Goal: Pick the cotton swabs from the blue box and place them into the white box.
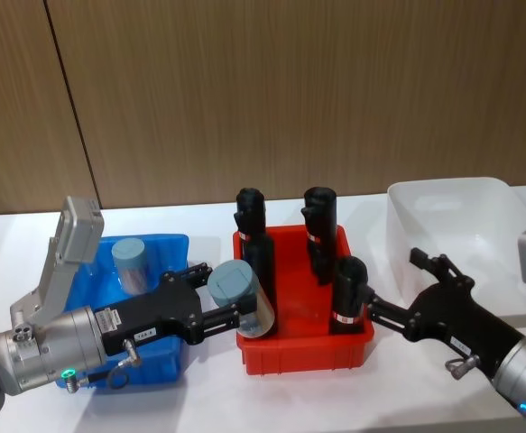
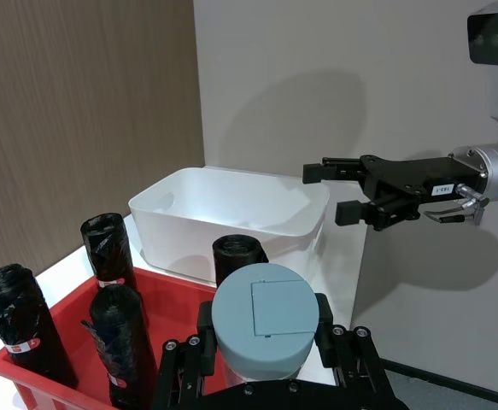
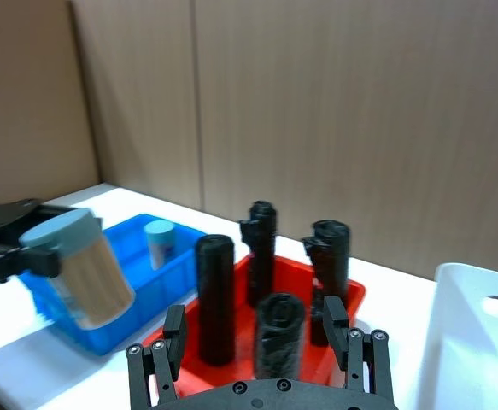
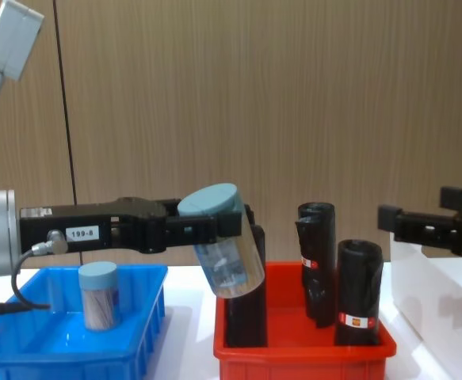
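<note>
My left gripper (image 1: 228,294) is shut on a cotton swab jar (image 1: 242,290) with a pale blue lid. It holds the jar tilted in the air over the left edge of the red bin, as the chest view shows (image 4: 227,247). A second cotton swab jar (image 1: 132,263) stands upright in the blue box (image 1: 174,245) on the left. The white box (image 1: 461,212) sits at the far right with nothing visible inside (image 2: 231,224). My right gripper (image 1: 398,283) hovers open between the red bin and the white box, holding nothing.
A red bin (image 1: 308,354) sits between the blue and white boxes, and several tall black rolls (image 1: 348,293) with red-white labels stand in it. A wooden wall runs along the back of the white table.
</note>
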You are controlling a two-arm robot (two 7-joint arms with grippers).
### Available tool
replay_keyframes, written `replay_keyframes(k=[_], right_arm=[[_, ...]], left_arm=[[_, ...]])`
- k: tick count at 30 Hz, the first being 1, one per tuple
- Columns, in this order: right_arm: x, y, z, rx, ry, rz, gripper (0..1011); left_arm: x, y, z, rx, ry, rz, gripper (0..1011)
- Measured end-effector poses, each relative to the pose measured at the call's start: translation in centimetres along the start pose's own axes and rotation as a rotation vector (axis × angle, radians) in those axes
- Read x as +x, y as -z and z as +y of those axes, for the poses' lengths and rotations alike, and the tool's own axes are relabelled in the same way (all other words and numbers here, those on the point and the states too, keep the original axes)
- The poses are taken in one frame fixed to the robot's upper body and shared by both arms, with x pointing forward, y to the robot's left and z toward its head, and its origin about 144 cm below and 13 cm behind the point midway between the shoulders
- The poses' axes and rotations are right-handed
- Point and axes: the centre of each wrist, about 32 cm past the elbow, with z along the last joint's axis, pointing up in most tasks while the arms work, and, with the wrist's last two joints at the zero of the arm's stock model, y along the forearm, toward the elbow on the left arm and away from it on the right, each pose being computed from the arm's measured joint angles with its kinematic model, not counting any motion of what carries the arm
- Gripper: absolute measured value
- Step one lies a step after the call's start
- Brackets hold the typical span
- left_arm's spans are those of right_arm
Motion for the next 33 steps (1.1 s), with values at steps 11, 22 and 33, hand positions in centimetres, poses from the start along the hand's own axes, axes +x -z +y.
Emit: replay_keyframes(k=[11,22,33], right_arm=[[0.7,-0.8,0.9,-0.036,-0.175,-0.036,1002],[0.6,-1.0,3.1,-0.067,-0.266,-0.054,1001],[0.2,-0.8,5.1,-0.087,-0.332,-0.066,1002]], left_arm=[[0.0,0.0,0.0,-0.001,0.000,-0.001,665],[0.0,0.0,0.0,-0.001,0.000,-0.001,665],[0.0,0.0,0.0,0.000,0.000,-0.001,665]])
